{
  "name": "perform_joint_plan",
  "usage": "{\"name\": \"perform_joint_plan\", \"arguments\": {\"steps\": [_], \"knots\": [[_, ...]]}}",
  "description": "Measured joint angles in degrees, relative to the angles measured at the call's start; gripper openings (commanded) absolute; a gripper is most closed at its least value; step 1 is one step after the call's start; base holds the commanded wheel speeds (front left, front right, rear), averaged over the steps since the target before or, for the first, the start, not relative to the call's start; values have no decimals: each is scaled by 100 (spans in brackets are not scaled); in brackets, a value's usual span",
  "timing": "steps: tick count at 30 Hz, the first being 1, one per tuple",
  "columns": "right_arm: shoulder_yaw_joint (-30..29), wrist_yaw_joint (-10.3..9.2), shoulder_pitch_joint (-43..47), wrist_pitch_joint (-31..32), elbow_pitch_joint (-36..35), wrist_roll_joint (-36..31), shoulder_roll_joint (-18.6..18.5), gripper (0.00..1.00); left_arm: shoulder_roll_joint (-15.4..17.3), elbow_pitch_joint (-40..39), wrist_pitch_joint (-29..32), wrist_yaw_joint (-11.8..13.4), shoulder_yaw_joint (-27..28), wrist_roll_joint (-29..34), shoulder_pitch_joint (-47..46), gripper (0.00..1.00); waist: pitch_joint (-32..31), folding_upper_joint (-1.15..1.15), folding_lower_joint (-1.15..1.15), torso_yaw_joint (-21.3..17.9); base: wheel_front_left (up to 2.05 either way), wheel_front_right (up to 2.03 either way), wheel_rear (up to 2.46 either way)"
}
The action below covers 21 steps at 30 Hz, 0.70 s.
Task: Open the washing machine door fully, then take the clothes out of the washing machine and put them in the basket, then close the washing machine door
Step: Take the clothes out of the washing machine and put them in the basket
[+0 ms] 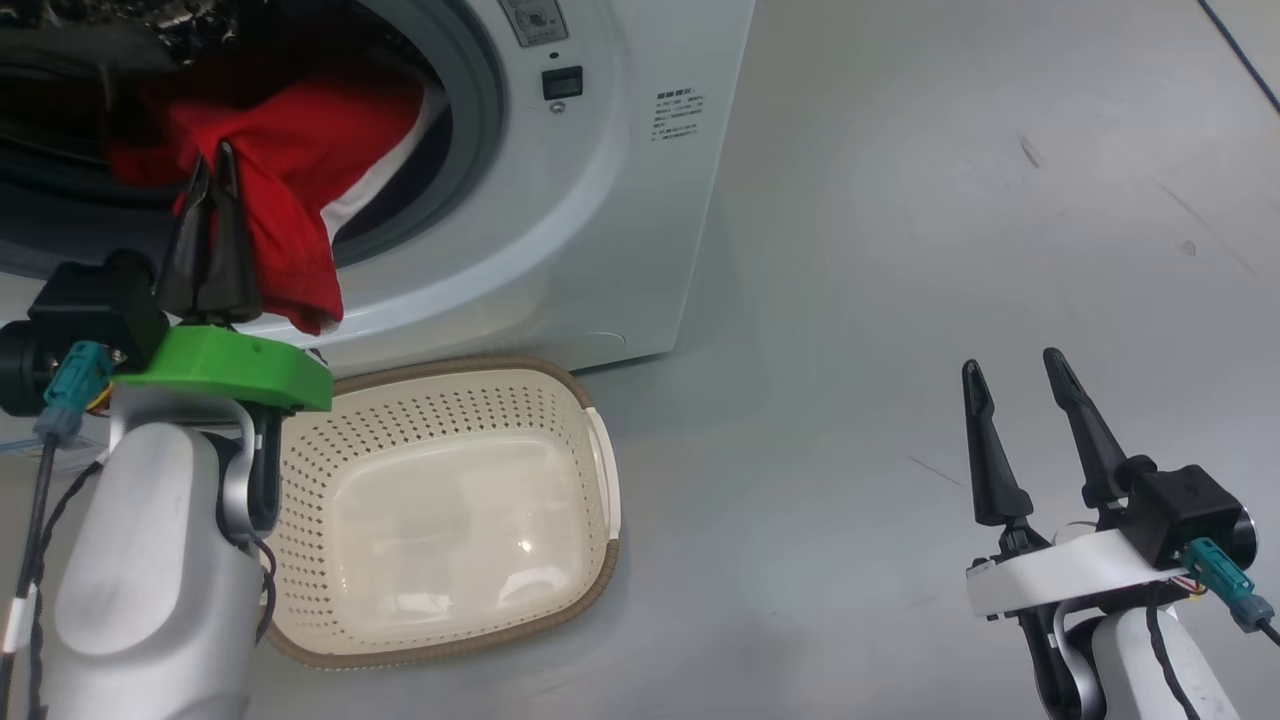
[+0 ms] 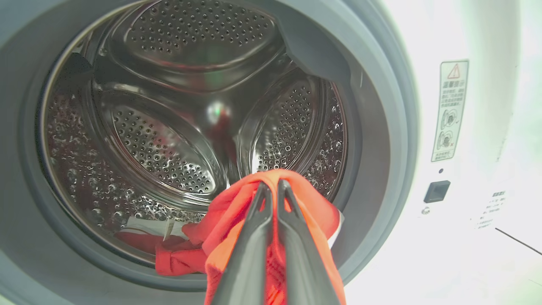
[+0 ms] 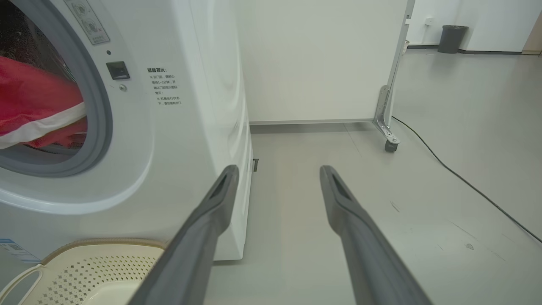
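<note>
The washing machine front, right of its opening, bears a warning-triangle label and printed Chinese lines, too small to read.

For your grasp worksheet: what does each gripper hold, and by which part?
Left gripper pinches the red cloth at a bunched fold; right gripper holds nothing.

You are facing the washing machine, which is standing at the upper left, with the basket sitting on the floor just before it. The clothes are hanging from the drum over the opening's lower edge, above the basket's far rim. Your left gripper is pinching them at the opening, while your right gripper is hovering well to the right.
</note>
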Motion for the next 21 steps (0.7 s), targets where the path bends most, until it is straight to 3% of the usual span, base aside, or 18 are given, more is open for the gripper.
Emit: {"name": "perform_joint_plan", "arguments": {"steps": [21], "knots": [[37, 36, 627, 0, 43, -99, -1, 100, -197, -1385, -52, 252, -205, 91, 1413, 0, -841, 0, 0, 523, 0, 0, 0]]}}
